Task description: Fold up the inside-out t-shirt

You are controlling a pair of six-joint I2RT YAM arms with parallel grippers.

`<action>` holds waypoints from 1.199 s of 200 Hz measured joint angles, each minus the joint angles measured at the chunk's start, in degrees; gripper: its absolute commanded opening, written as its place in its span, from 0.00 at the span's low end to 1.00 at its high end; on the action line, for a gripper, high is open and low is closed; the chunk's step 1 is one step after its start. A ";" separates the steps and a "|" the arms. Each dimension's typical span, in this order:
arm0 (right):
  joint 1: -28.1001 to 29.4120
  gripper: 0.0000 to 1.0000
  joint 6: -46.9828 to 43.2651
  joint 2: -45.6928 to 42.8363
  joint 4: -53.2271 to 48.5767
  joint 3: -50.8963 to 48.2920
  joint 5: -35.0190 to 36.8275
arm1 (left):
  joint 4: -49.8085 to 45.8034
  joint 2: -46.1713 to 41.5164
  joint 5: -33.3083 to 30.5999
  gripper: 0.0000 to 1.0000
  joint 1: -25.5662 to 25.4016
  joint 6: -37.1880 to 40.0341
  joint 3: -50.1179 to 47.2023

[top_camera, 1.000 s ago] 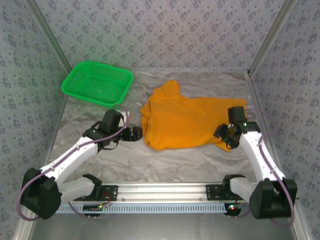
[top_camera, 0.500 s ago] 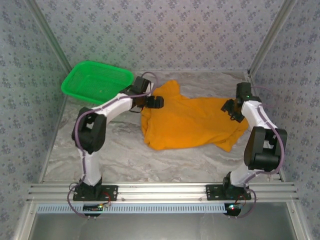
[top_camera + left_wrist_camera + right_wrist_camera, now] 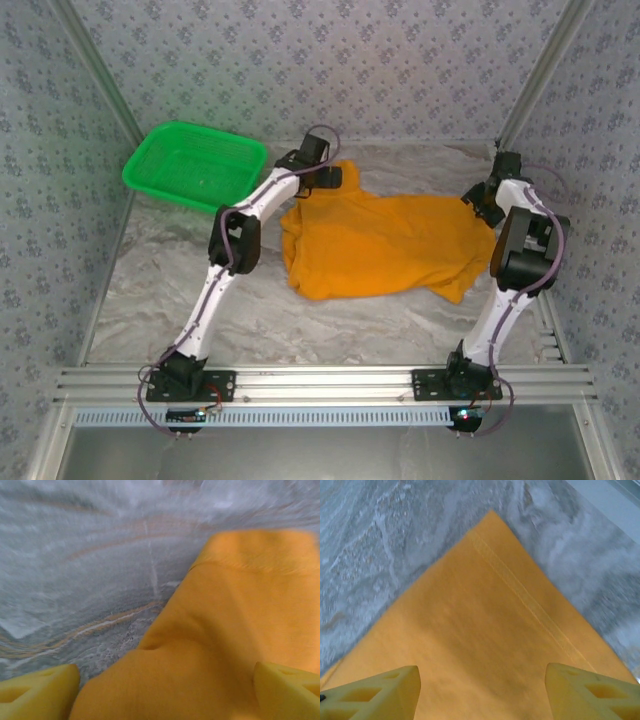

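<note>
Top external view: a grey marbled worktop (image 3: 330,320) fills the floor of a small booth. The booth's walls (image 3: 400,70) carry pale paper with a small flower pattern, metal posts stand in the far corners, and a metal rail (image 3: 320,382) runs along the near edge.

At the far left stands the green plastic mesh basket (image 3: 190,165), with its mesh floor open to view. Just to the right of the basket, the left gripper (image 3: 335,178) hangs over the far sleeve of the orange-yellow t-shirt (image 3: 385,245). The t-shirt lies spread but rumpled on the worktop, to the right of the basket and a little nearer to the arm bases. On the side of the t-shirt away from the basket, the right gripper (image 3: 475,203) is at the far right corner of the cloth.

The left wrist view gives what the top view is too small to tell. The left gripper (image 3: 162,695) has its yellow fingers (image 3: 37,690) wide apart and holds nothing. The sleeve (image 3: 240,630) runs between them, with a stitched hem at its end.

In the right wrist view the right gripper (image 3: 482,692) also has its fingers (image 3: 375,692) spread wide and holds nothing. Between them lies a pointed corner of the t-shirt (image 3: 485,605), flat on the marbled surface, with a double seam along one edge. Whether the fingers touch the cloth, I cannot tell.
</note>
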 measured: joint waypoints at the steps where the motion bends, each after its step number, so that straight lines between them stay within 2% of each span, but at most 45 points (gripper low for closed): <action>1: 0.00 0.60 -0.11 0.37 -0.02 0.31 0.02 | -0.13 0.35 -0.48 0.76 0.04 -0.04 0.35; 8: 0.00 0.49 -0.48 1.81 0.00 1.64 0.00 | -0.76 1.09 -0.59 0.71 0.28 -0.68 1.88; 14: 0.00 0.37 -0.72 3.15 0.07 2.97 -0.07 | -1.38 1.09 0.63 0.63 0.50 -1.31 2.84; 20: 0.00 0.23 -0.72 4.20 0.11 3.96 -0.24 | -1.33 1.14 1.99 0.51 0.81 -1.60 3.50; 22: 0.02 0.19 -1.03 4.57 0.13 4.24 -0.37 | -1.33 1.20 2.51 0.43 0.92 -2.12 3.67; 27: 0.04 0.11 -1.11 5.18 0.15 4.70 -0.48 | -1.38 1.25 3.58 0.28 1.16 -2.25 3.98; 33: 0.09 0.03 -1.27 5.60 0.24 4.96 -0.61 | -1.38 1.40 5.01 0.16 1.40 -2.60 4.20; 40: 0.09 0.00 -1.66 5.97 0.33 5.09 -0.70 | -1.38 1.66 6.71 0.07 1.70 -2.89 4.20; 57: 0.09 0.00 -2.71 6.08 0.26 5.16 -1.16 | -1.86 2.36 10.29 0.00 2.38 -2.95 4.20; 79: 0.39 0.00 -3.91 5.60 0.26 5.44 -1.73 | -2.12 2.12 13.20 0.00 2.84 -1.68 4.17; 104: 0.81 0.00 -4.70 1.55 -0.15 5.33 -2.08 | -3.91 -1.03 13.68 0.00 2.67 1.42 2.47; 144: 2.23 0.00 -4.70 -15.96 1.49 1.62 0.44 | -5.62 -16.50 13.64 0.00 2.51 7.02 -2.05; 159: 2.54 0.29 -4.66 -21.94 2.23 0.02 1.14 | -5.22 -24.90 14.08 0.00 2.45 8.24 -5.29; 175: 2.36 0.45 -5.05 -24.41 2.14 -0.44 1.07 | -4.28 -33.70 16.28 0.00 2.12 8.92 -10.12; 186: 2.19 0.51 -5.84 -24.52 1.95 -1.05 1.09 | -2.99 -39.85 18.05 0.00 1.79 9.40 -15.23; 203: 2.19 0.56 -6.36 -23.45 -0.48 -3.08 1.14 | -0.79 -49.77 20.06 0.00 -0.11 10.32 -26.97; 231: 3.39 0.57 -7.32 -20.35 -6.58 -4.46 1.16 | 6.56 -67.06 22.43 0.00 -6.71 9.53 -56.26; 237: 3.96 0.58 -7.56 -19.74 -7.74 -4.48 1.14 | 7.91 -70.44 22.88 0.05 -8.26 8.96 -62.69; 240: 4.22 0.58 -7.69 -19.54 -8.22 -4.48 1.11 | 9.07 -71.93 22.80 0.11 -8.87 8.72 -65.94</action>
